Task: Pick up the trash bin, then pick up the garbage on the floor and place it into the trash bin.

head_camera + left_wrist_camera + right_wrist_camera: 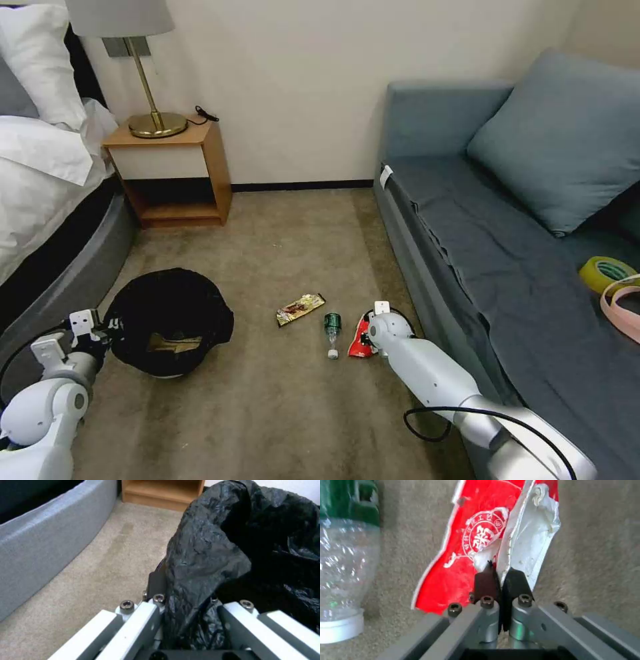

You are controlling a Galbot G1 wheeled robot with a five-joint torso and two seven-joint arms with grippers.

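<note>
The trash bin [167, 313] with its black liner [206, 552] is at the left on the carpet, a tan scrap [175, 343] lying inside it. My left gripper [115, 327] [186, 592] is shut on the bin's rim and liner; one finger [156, 582] shows outside, the other is hidden in the bag. My right gripper [369, 331] [500, 577] is shut on the edge of the red-and-white packet [360, 339] [470, 542] beside the sofa. A clear bottle with a green label [331, 331] [343, 555] lies next to it. A gold-brown wrapper [300, 309] lies a little farther left.
A bed [47, 220] borders the left and a grey sofa [467, 220] the right. On the sofa are a yellow tape roll [605, 273] and a pink strap [620, 310]. A wooden nightstand [175, 173] with a lamp stands at the back wall.
</note>
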